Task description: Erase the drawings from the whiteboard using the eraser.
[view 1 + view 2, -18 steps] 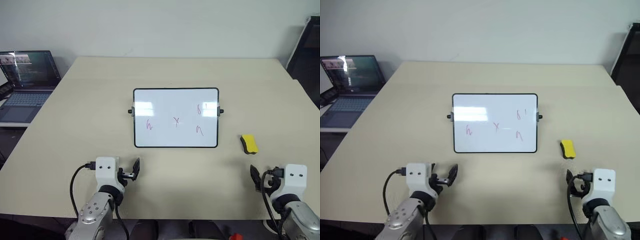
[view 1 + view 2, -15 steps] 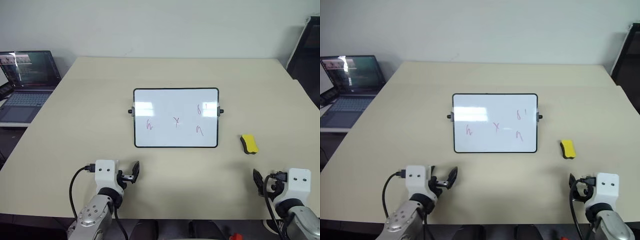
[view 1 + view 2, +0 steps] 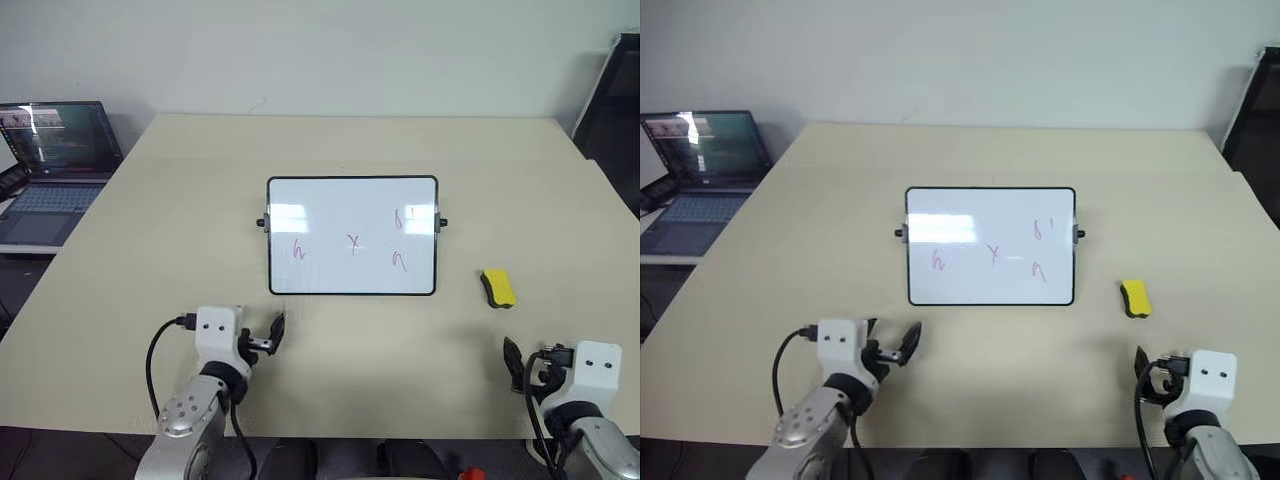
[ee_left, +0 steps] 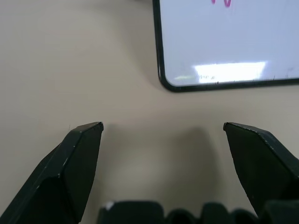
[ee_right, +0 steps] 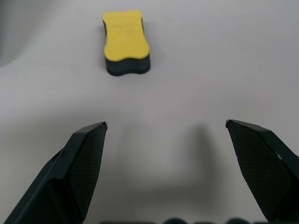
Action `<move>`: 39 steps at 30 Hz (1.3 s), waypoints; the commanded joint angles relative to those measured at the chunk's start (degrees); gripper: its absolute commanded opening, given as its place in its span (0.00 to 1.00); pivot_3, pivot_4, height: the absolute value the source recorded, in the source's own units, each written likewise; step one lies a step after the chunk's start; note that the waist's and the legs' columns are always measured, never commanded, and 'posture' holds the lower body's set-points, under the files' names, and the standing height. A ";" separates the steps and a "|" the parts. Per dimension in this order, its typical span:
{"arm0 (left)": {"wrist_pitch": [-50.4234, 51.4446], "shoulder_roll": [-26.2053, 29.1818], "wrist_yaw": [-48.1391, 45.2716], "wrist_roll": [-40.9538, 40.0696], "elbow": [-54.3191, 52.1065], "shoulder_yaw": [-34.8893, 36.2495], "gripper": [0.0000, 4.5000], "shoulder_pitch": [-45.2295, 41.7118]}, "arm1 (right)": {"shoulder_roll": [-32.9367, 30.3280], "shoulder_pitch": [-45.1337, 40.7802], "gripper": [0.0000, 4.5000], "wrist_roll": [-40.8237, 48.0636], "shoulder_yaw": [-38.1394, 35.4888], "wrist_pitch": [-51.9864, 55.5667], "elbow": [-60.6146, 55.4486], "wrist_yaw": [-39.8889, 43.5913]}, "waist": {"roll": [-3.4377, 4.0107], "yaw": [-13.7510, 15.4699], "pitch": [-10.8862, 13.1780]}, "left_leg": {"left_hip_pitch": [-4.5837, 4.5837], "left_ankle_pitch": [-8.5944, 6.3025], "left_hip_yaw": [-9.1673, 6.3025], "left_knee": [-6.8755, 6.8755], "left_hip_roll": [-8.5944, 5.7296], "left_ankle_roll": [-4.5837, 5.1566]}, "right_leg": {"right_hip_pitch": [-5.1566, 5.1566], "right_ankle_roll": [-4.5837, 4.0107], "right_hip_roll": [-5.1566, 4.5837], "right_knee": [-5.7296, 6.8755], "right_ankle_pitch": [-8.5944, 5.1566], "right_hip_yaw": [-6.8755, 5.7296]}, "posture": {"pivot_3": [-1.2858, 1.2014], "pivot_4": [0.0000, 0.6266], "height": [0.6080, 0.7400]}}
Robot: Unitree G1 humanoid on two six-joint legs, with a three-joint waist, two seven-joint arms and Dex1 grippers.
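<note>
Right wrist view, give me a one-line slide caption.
Open right hand poised over the beige table, facing the small oblong yellow eraser with a dark underside.

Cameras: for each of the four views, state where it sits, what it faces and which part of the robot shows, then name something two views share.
Left eye, head: looks down on the table, whiteboard, both arms.
Right eye, head: same scene, laptop beside the table.
Left wrist: open left hand facing a whiteboard corner.
Right wrist: open right hand facing the eraser.
Shared: eraser in right wrist and eye views.
</note>
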 commanded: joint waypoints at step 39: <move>6.00 15.91 -28.30 -18.00 5.38 -5.81 1.00 -28.30 | -1.41 -5.52 0.99 -0.91 -0.84 3.98 -3.00 -3.47 | 0.04 -0.20 0.01 | -0.01 0.11 -0.06 0.03 -0.01 -0.18 | -0.03 0.00 0.03 0.09 0.00 -0.08 | 0.52 0.24 1.00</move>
